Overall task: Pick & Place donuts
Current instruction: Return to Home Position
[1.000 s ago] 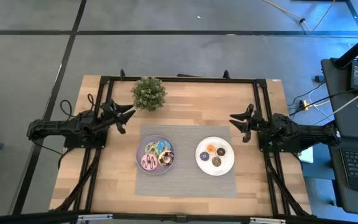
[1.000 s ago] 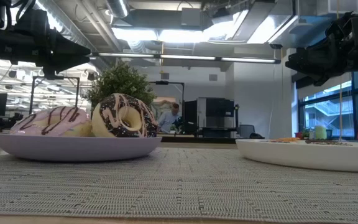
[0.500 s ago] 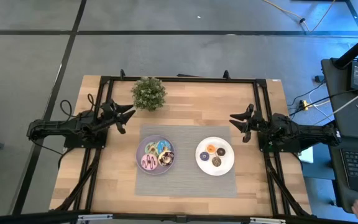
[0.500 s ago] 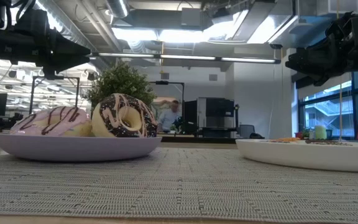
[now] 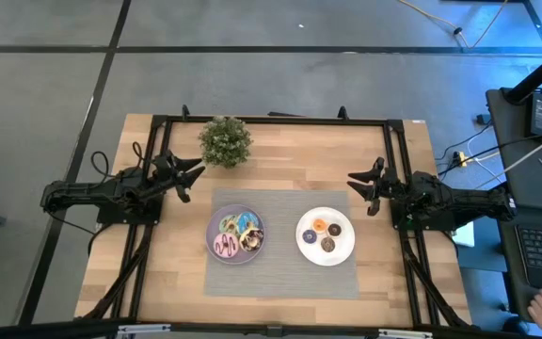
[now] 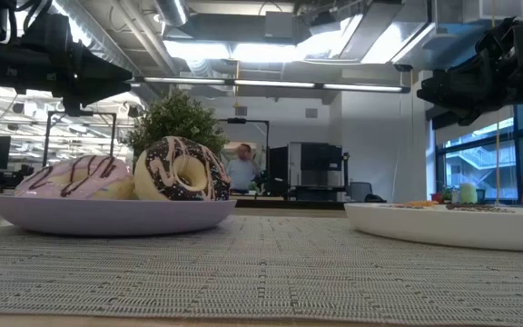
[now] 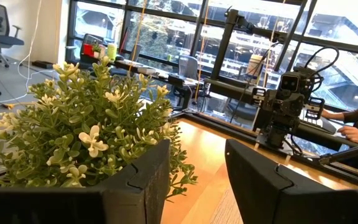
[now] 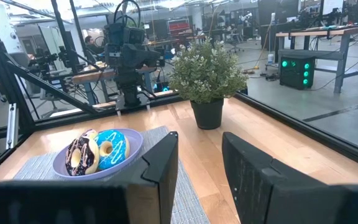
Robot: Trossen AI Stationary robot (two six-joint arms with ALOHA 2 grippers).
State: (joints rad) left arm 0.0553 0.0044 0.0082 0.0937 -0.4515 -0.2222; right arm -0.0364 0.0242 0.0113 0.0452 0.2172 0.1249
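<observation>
The left gripper [image 7: 196, 149] hangs at 9 o'clock of the pale wooden counter [image 5: 158, 273], off the mat, its two dark fingers spread apart with nothing between them. It points toward the small green potted plant [image 5: 225, 141], which stands at 11 o'clock.

On the grey woven mat [image 5: 280, 278] in the middle, the round lilac plate [image 5: 208, 231] sits at 7 o'clock and carries the larger toy donuts. Among them are a pink ring with dark drizzle [image 6: 75, 177], a chocolate ring with white drizzle [image 6: 182, 170] tilted up beside it, and a blue ring [image 8: 110, 148]. The round white plate [image 5: 342, 252] at 5 o'clock holds the small ones, including an orange ring [image 5: 320, 226] and a dark brown ring [image 5: 328, 246]. No donut lies loose on the counter, so the sorting by size looks finished.

The right gripper [image 8: 199, 140] hangs at 3 o'clock, likewise released and empty. Both arms sit at the counter's sides, probably to leave the plates unobstructed and to rest.
</observation>
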